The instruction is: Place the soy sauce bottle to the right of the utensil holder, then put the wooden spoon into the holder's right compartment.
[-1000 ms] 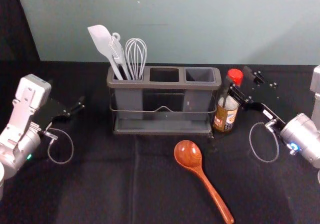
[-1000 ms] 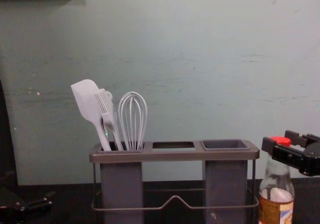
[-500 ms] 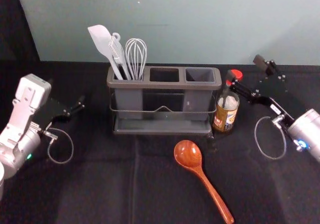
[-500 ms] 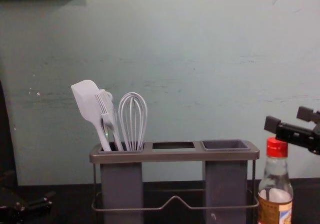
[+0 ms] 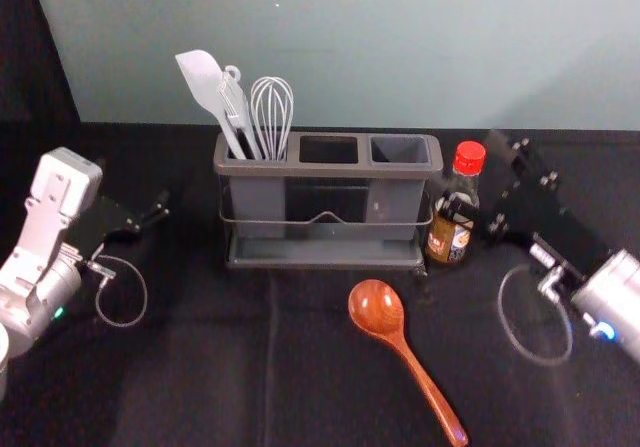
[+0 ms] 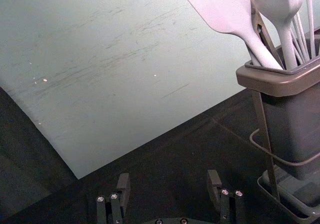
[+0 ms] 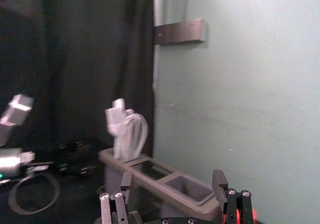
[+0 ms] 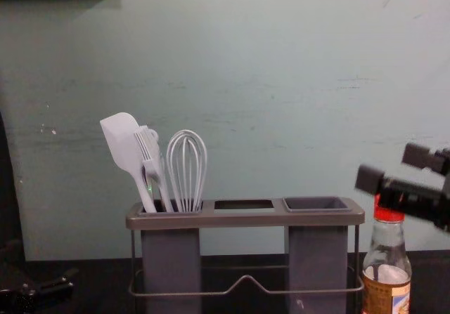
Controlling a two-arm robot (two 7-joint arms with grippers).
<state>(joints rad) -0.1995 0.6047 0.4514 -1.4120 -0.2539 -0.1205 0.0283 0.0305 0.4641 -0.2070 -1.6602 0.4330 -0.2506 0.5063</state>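
The soy sauce bottle [image 5: 450, 235] stands upright against the right side of the utensil holder [image 5: 324, 168]. My right gripper [image 5: 505, 184] is open, just right of the bottle; in the chest view one finger of the right gripper [image 8: 391, 166] passes in front of the red cap [image 8: 389, 213]. Nothing is between its fingers in the right wrist view, where I see the right gripper [image 7: 173, 179]. The wooden spoon [image 5: 378, 309] lies in front of the holder, handle toward the front right. My left gripper [image 5: 132, 185] is parked open at the left; left gripper [image 6: 169, 179] in its wrist view.
A white spatula [image 5: 205, 82], a brush and a whisk [image 5: 272, 107] stand in the holder's left compartment. Its right compartment [image 5: 400, 150] has an open top and holds nothing visible. The wall [image 5: 350, 47] rises behind the dark table.
My right gripper has risen from around the bottle's neck, then shifted back toward the front, off the bottle. The bottle stays standing beside the holder. The left arm is still.
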